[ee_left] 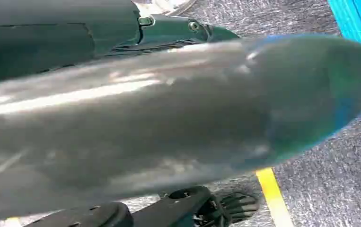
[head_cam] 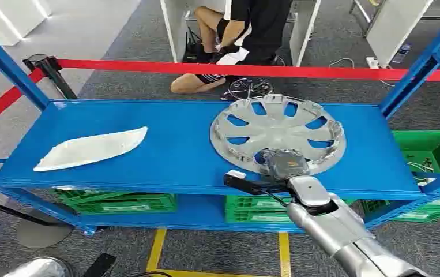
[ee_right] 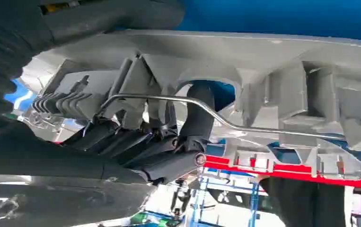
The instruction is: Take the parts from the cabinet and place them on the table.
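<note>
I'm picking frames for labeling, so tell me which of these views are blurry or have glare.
Head view: sharp, even light on the hubcap and blue shelf. Left wrist view: blurred silver body with streaky glare. Right wrist view: right hand dark and soft-focused close up, hubcap ribs clearer, background blown out.

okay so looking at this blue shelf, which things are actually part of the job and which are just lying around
Part of the job:
- silver hubcap, right hand gripping its near rim
- white curved panel, lying untouched on the blue shelf

Just lying about:
- green crates on the lower level
- red barrier tape
- seated person behind it
</note>
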Controlling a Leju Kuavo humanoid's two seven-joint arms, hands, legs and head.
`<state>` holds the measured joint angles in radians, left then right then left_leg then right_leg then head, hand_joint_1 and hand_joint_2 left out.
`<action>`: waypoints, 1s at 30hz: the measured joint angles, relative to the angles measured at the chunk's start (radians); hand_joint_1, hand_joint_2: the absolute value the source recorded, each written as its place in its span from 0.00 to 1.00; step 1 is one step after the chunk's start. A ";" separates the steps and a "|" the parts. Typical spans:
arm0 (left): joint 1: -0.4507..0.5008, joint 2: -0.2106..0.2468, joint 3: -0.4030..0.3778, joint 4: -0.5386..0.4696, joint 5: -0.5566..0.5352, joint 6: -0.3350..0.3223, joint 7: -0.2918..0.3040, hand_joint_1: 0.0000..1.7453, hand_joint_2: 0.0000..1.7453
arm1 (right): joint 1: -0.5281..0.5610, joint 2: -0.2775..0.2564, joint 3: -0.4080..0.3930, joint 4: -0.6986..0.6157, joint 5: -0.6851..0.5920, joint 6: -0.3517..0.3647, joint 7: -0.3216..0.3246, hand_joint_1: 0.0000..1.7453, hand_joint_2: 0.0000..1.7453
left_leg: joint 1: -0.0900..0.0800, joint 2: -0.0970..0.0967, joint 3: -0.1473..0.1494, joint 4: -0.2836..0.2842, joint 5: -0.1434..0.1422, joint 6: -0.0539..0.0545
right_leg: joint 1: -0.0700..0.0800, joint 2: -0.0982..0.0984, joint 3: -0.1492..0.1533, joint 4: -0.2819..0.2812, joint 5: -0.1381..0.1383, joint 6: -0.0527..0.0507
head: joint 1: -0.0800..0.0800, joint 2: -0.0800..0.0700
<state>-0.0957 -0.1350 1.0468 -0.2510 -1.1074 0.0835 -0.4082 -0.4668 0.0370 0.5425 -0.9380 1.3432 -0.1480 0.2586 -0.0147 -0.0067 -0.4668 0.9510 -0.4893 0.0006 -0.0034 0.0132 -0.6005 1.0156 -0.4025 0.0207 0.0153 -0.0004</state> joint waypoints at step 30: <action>0.029 -0.002 0.013 0.000 0.019 0.018 -0.031 0.00 0.00 | 0.271 -0.163 0.098 -0.520 0.228 -0.334 0.219 1.00 1.00 | 0.000 -0.001 -0.006 0.000 -0.001 0.001 | 0.000 -0.001 -0.005 -0.001 0.000 0.000 | 0.000 0.000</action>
<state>-0.0667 -0.1366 1.0594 -0.2510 -1.0884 0.1019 -0.4395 -0.1955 -0.1263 0.6409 -1.4580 1.5713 -0.4822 0.4780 -0.0147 -0.0075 -0.4729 0.9511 -0.4901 0.0013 -0.0035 0.0127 -0.6059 1.0145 -0.4028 0.0209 0.0153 0.0000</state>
